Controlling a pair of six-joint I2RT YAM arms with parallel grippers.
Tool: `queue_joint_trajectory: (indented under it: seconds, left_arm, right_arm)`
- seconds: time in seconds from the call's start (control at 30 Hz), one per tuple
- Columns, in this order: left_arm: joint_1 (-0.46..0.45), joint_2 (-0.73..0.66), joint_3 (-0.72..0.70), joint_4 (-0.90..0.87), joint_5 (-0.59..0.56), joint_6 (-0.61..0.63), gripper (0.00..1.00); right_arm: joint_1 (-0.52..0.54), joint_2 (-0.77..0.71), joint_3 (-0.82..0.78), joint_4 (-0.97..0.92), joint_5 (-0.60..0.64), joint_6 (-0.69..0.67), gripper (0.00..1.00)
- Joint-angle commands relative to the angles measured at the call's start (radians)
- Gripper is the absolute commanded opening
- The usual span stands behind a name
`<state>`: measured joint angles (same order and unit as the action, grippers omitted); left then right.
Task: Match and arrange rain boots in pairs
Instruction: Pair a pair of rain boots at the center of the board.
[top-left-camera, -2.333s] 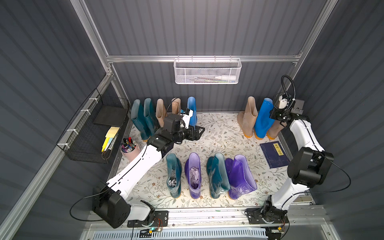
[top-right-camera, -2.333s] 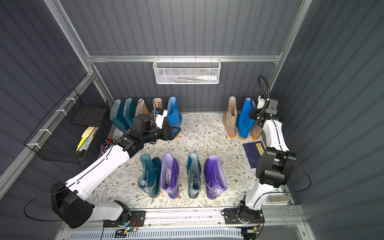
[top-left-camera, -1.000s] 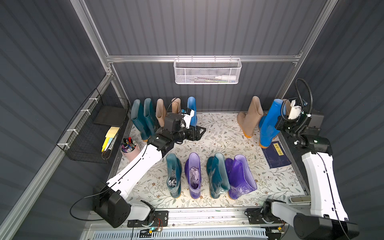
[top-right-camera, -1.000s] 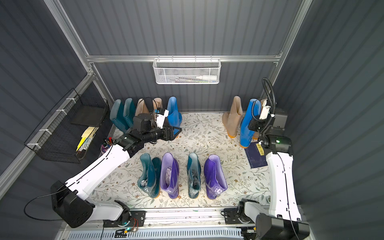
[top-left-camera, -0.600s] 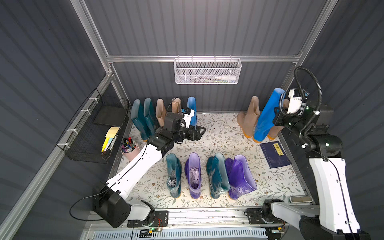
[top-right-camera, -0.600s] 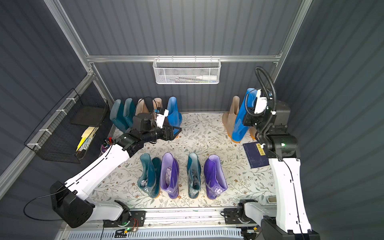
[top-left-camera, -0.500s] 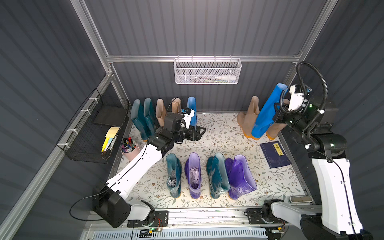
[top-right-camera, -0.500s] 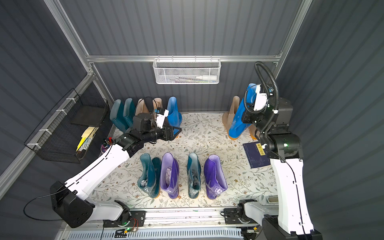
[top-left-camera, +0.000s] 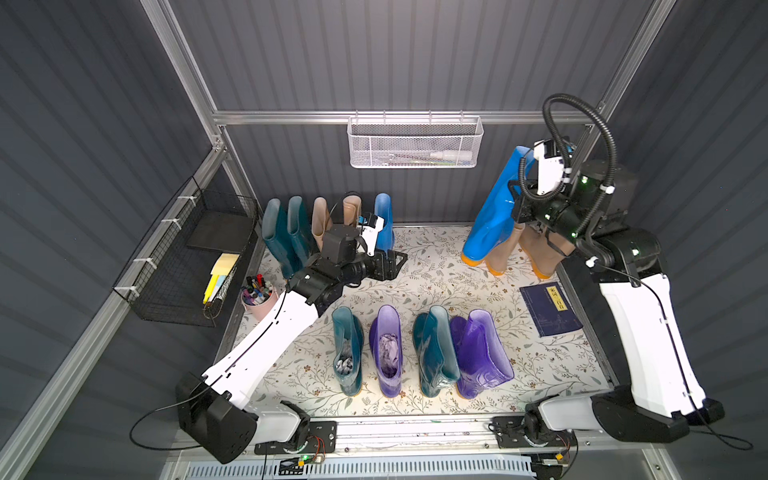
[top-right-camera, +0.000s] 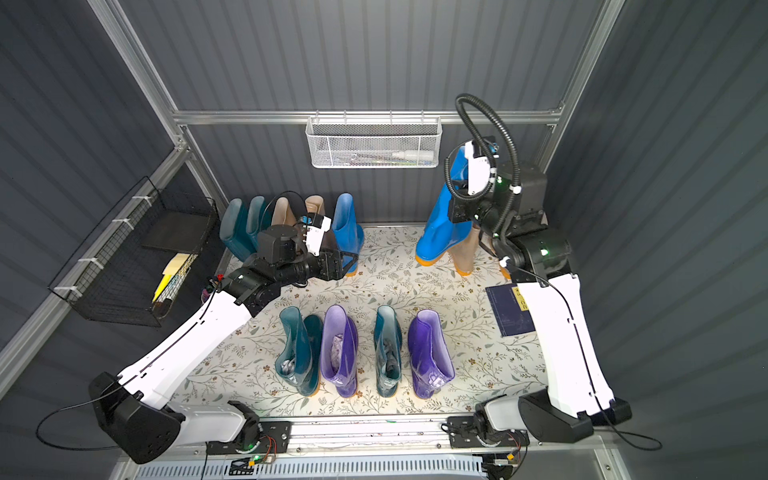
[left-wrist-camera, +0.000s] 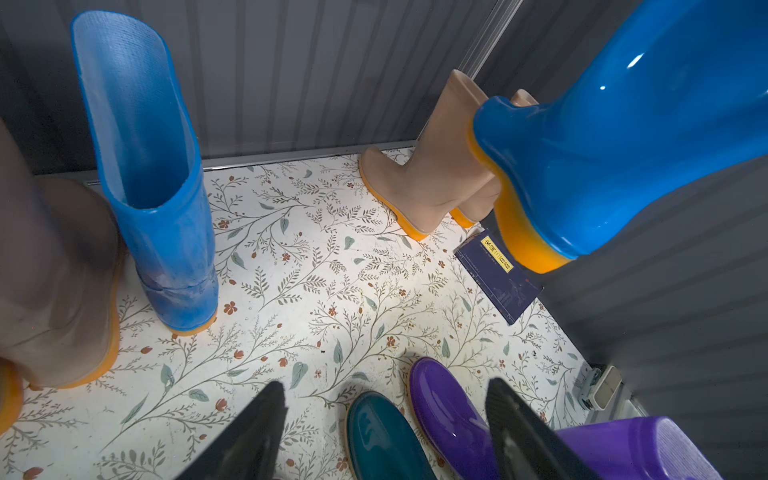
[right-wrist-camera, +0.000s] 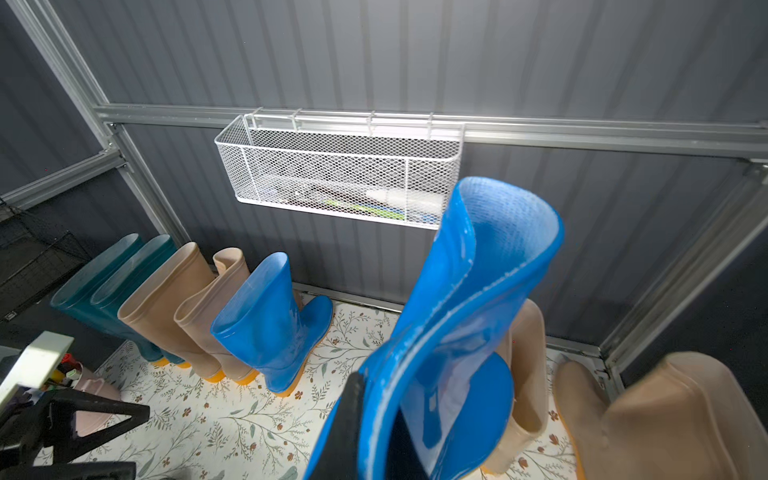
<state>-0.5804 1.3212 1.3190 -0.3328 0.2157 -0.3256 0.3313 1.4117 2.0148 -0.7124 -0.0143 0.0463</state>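
Right gripper (top-left-camera: 517, 189) clenched on blue boot (top-left-camera: 492, 216) cuff, boot hanging tilted over beige boots (top-left-camera: 540, 249); carry it high, set it upright just beside mate (top-left-camera: 383, 220); left gripper (top-left-camera: 397, 266) spread, empty

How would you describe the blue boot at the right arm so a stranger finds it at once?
Start at the white mesh basket on the back wall and look toward the robot's right arm. There the right gripper is shut on the top rim of a bright blue boot. Unlike the beige boots next to it, it hangs tilted, its orange sole apparently clear of the floral mat.
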Motion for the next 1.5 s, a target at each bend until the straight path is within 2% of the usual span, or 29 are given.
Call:
queue_joint_trajectory:
  seconds: [0.0, 0.57, 0.87, 1.2, 1.47]
  left_arm:
    - [-0.004, -0.031, 0.037, -0.044, -0.043, 0.029, 0.78]
    - [-0.004, -0.066, 0.028, -0.125, -0.149, 0.045, 0.78]
    - [-0.004, -0.103, -0.017, -0.135, -0.154, 0.05, 0.78]
    - [-0.003, -0.056, -0.006, -0.166, -0.171, 0.066, 0.77]
    - [-0.004, -0.045, 0.012, -0.161, -0.186, 0.057, 0.78]
  right_arm:
    - [0.031, 0.015, 0.073, 0.122, 0.009, -0.034, 0.0]
    - [0.068, 0.321, 0.157, 0.159, -0.096, 0.021, 0.0]
    - [0.094, 0.495, 0.193, 0.179, -0.104, 0.043, 0.0]
    - [0.1, 0.692, 0.293, 0.197, -0.167, 0.063, 0.0]
    - [0.101, 0.749, 0.337, 0.193, -0.198, 0.084, 0.0]
